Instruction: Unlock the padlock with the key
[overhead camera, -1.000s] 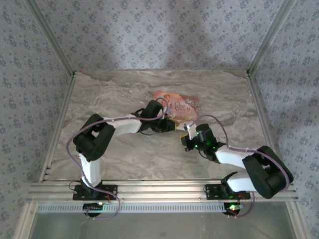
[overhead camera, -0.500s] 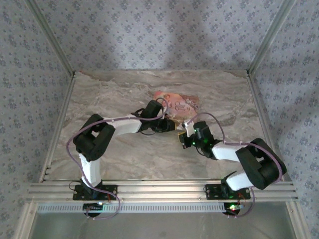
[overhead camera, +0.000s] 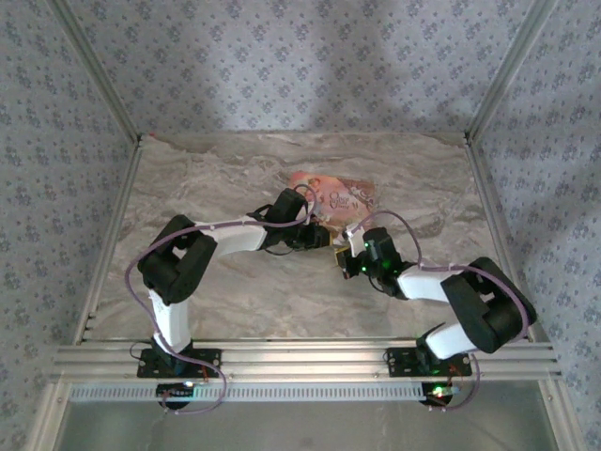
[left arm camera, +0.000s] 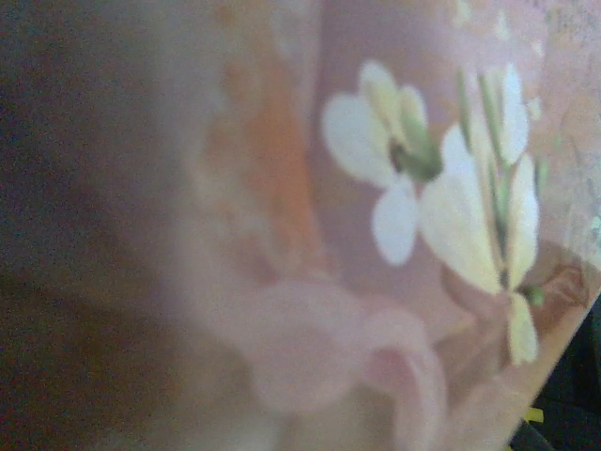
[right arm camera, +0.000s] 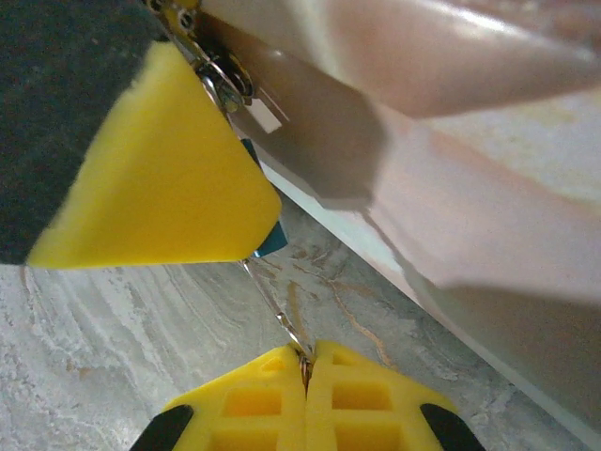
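Marble-veined bench (overhead camera: 235, 282) runs under both arms, walled in by patterned paper, with a flat pink box (overhead camera: 335, 195) lying just behind the spot where the two wrists meet. The left pincer (overhead camera: 327, 239) holds the padlock (right arm camera: 272, 240) clear of the bench. Just a teal corner peeks out from under its yellow pad (right arm camera: 169, 178), and the opposite finger is hidden, so the clamp is a judgement. The right pincer (right arm camera: 305, 365) has its tips pressed tight together on a thin silvery strip, apparently the key (right arm camera: 277, 310) seen edge-on, which slants up to the padlock's underside.

Risk lies in the turn. The key is pinched at its very end by soft tips, so twisting may let it slip or rotate inside the grip instead of turning the lock. Any sideways pull could bend so thin a strip, or drag the padlock out of the left grasp. The box edge sits just beside both wrists and could be nudged.
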`<state>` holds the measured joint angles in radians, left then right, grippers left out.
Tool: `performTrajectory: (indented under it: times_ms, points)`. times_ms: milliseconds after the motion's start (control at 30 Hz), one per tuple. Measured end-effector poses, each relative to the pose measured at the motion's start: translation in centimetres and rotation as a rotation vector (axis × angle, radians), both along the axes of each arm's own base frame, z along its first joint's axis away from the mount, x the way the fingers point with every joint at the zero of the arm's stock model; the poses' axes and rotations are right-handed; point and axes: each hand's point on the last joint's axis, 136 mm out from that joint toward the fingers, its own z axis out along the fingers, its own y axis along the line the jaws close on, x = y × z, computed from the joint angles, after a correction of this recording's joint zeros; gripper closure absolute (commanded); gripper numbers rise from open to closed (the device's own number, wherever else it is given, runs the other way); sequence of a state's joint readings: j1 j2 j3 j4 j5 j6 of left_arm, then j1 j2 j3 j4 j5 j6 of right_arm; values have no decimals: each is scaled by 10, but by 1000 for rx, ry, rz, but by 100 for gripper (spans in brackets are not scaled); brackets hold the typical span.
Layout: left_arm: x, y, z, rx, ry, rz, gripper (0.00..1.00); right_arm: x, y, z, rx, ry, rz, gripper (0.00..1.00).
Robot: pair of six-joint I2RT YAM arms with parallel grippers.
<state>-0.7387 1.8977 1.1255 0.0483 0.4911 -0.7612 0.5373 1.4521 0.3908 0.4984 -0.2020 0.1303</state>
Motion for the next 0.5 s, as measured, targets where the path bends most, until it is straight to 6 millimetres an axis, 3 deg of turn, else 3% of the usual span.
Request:
performTrajectory:
  times_ms: [500]
  points:
    - [0, 0, 1, -3, 2, -2, 81, 3, 0, -3, -9, 5, -7, 100]
